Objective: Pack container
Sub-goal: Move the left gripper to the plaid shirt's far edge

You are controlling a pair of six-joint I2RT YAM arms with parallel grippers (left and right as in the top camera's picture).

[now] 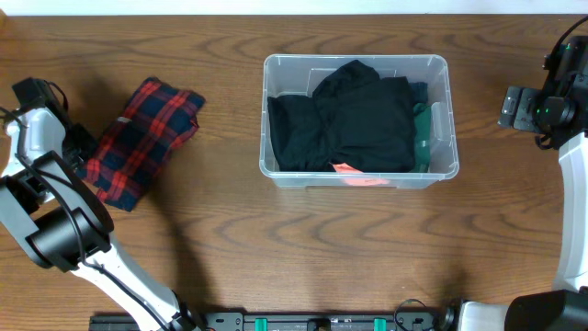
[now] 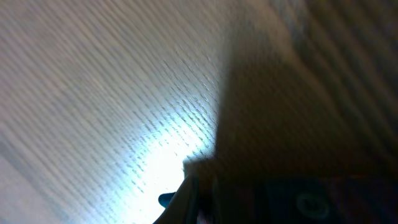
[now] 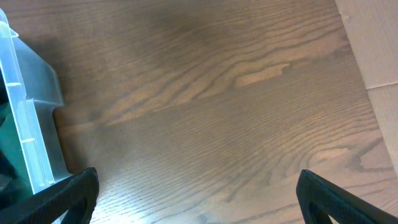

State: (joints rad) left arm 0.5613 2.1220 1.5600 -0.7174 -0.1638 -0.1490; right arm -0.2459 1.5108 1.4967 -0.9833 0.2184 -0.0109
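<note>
Container (image 1: 285,61): stood at the middle of the wooden table (image 1: 276,257), long side running left to right. Held a heap of black clothing (image 1: 354,115) over most of its floor, with green fabric (image 1: 422,129) against the right wall and a bit of orange (image 1: 354,173) at the near wall (too little showing to name it). Noted a red-and-navy plaid garment (image 1: 142,138) lying folded on the table to the left, well apart from the container. Found the left gripper (image 1: 83,152) down at that garment's left edge, jaws drawn almost fully together and touching the cloth; could not tell from the blurred wrist view whether any fabric was pinched between them. Saw the right gripper (image 3: 198,202) spread as wide as it goes, holding nothing, hanging over bare wood just beside the container's right end, black fingers (image 3: 62,199) apart at the bottom corners of its own view.
</note>
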